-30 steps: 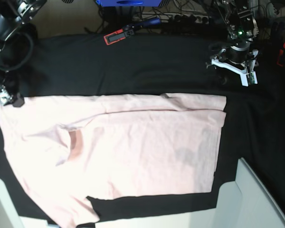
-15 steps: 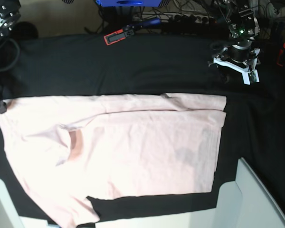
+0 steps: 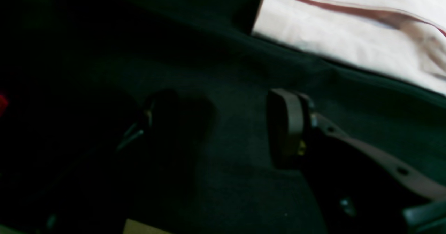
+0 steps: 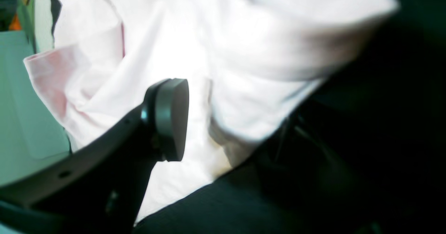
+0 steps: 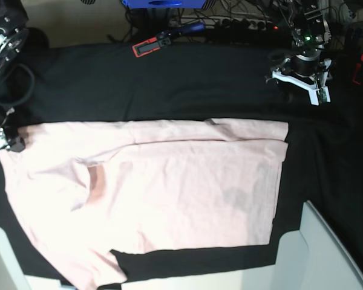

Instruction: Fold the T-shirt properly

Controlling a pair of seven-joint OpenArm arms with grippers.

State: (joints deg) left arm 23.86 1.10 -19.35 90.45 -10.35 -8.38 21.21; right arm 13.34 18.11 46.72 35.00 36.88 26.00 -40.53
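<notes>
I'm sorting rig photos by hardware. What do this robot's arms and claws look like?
Both arms are black. The left claw has white finger brackets, with a green light on the wrist above it. Up close, its finger pads are dark, rounded blocks on holed brackets. The right claw has the same rounded dark pad; black cable loops hang by that arm.

T-shirt (image 5: 169, 193) is looking like soft matt pale pink cotton, lightly creased, with stitched hems; table cloth (image 5: 169, 84) is showing as matt black fabric, faintly fuzzy, rippling a little; left gripper (image 3: 223, 129) fingers are looking like dull dark moulded plastic with smooth rubbery pads; right gripper (image 4: 230, 122) pad is reading as smooth matt grey, small metal screws glinting
</notes>
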